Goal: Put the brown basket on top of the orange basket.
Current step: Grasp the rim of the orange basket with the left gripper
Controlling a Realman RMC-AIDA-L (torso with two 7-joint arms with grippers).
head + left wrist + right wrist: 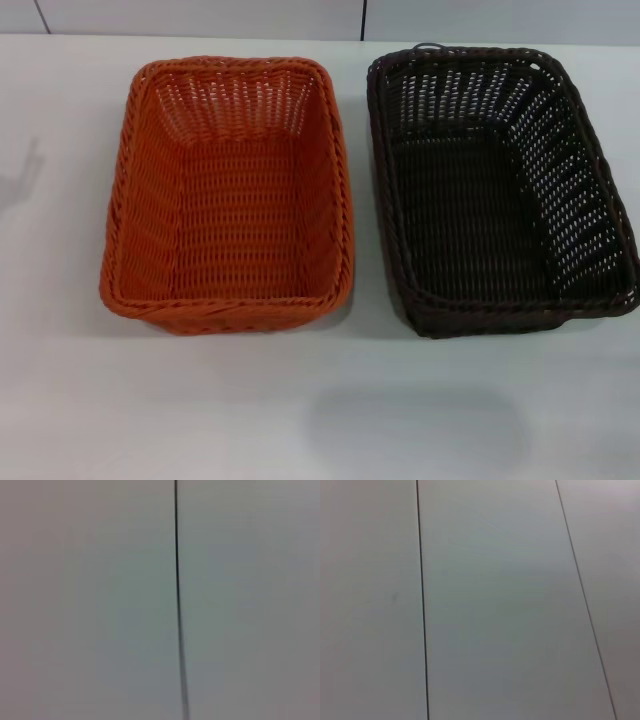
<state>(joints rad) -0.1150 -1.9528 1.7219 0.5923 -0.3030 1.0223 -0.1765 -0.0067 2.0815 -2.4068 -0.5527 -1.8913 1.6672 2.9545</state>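
The orange basket [232, 190] sits upright on the white table [300, 420], left of centre in the head view. Beside it on the right stands the brown basket [497, 185], dark and open-weave, with a narrow gap between the two. Both baskets are empty. Neither gripper shows in any view. The left wrist view holds only a pale panel with one dark seam [177, 600], and the right wrist view a pale panel with two seams [422, 605].
The table's far edge meets a pale wall [200, 15] just behind the baskets. Bare tabletop stretches in front of the baskets and to the left of the orange one. The brown basket reaches nearly to the right edge of the head view.
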